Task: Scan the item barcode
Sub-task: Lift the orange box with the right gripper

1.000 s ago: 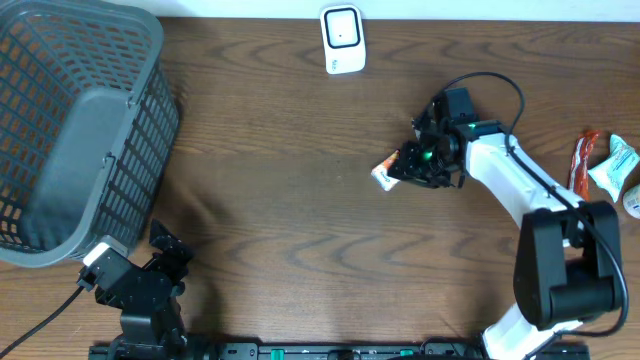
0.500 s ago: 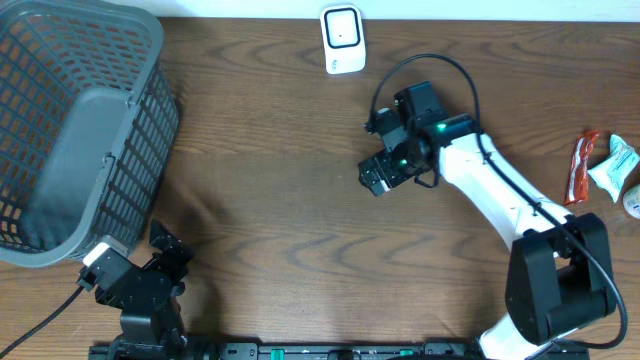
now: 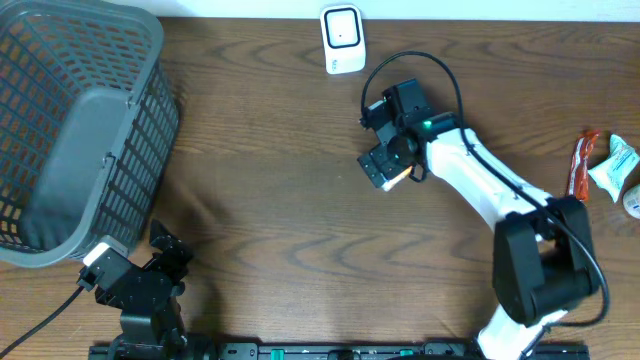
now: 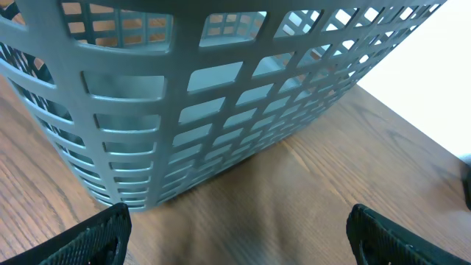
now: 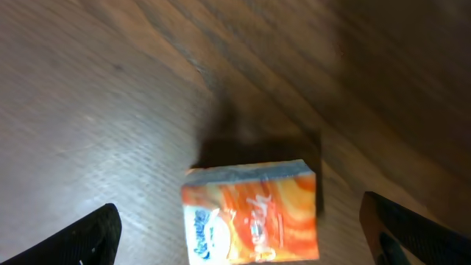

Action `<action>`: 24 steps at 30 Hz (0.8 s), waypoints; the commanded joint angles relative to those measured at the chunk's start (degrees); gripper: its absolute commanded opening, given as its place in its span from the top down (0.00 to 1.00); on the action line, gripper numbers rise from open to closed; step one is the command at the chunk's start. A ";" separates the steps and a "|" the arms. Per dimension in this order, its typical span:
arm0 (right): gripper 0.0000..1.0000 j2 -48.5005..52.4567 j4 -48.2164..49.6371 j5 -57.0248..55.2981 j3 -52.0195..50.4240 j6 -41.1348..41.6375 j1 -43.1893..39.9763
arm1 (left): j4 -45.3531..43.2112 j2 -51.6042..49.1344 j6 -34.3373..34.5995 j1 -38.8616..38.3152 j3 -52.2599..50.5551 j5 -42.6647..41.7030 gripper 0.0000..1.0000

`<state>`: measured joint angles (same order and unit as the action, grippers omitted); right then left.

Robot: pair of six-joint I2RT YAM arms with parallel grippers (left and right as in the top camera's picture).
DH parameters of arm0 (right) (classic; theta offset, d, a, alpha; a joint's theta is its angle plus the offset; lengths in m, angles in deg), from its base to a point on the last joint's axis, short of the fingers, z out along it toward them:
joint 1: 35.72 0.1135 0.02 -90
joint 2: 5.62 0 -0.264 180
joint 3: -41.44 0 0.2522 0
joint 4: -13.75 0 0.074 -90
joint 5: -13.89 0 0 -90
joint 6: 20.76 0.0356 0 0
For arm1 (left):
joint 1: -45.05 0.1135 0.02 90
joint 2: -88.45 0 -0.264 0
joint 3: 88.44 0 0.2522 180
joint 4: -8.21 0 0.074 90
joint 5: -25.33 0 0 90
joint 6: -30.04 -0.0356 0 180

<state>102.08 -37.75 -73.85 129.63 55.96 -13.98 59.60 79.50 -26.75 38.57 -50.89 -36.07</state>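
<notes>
The item is a small orange carton (image 5: 254,213) with white and blue print, lying on the wooden table. In the right wrist view it sits between my right gripper's (image 5: 250,246) wide-open fingers, and neither fingertip touches it. From overhead only an orange sliver of the carton (image 3: 409,173) shows beside the right gripper (image 3: 385,168). The white barcode scanner (image 3: 342,38) stands at the far edge, a short way beyond that gripper. My left gripper (image 4: 246,243) is open and empty near the table's front left (image 3: 165,250).
A large grey mesh basket (image 3: 75,130) fills the left side, and its wall (image 4: 221,96) rises close in front of the left gripper. A red packet (image 3: 578,165) and a teal-and-white packet (image 3: 612,168) lie at the right edge.
My right gripper turned above the carton and its jaws opened wider, while the carton stayed about where it was. The left arm has not moved.
</notes>
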 commanded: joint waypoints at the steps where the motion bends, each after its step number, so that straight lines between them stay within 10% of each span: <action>1: 0.01 2.64 -0.44 -1.60 1.62 -0.48 -0.04 | 0.07 0.20 0.09 -0.13 0.15 0.33 0.07; 10: 0.01 7.02 -0.87 -1.57 1.62 -0.48 -0.57 | 0.07 0.20 0.09 -0.13 0.15 0.31 0.07; 24: 0.43 7.65 -6.08 -4.28 6.34 9.11 -0.81 | 0.07 0.20 0.09 -0.13 0.15 0.31 0.07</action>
<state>109.40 -42.56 -77.19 132.52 60.42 -14.26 59.60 79.50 -26.75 38.57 -50.89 -36.07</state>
